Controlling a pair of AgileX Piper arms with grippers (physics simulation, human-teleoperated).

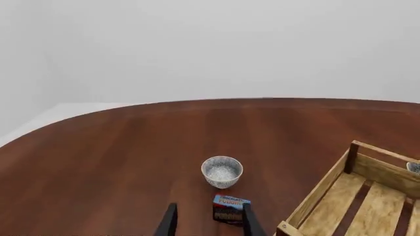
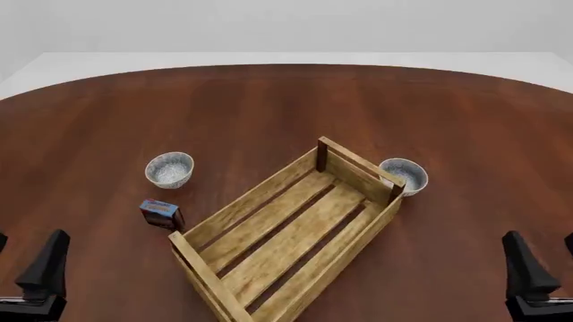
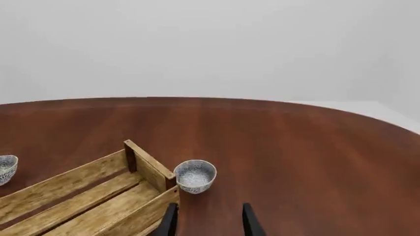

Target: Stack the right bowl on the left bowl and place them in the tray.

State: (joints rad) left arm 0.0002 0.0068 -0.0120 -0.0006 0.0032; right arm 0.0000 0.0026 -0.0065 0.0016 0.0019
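On glossy wood table (image 2: 268, 100), slatted tray (image 2: 286, 235), two speckled bowls; both arms' jaws spread, empty.

Tray (image 2: 286, 241) lies diagonally mid-table (image 2: 268, 100). Left bowl (image 2: 169, 169) sits well left of it; small box (image 2: 161, 214) just in front of that bowl. Right bowl (image 2: 404, 176) touches tray's far-right end, outside.

Small blue-and-red box (image 2: 161, 214) upright on brown wooden table (image 2: 268, 107).

Two bowls stand on the table: the left bowl (image 2: 169, 169) and the right bowl (image 2: 404, 176). There is one tray (image 2: 284, 233) and one box (image 2: 161, 214).
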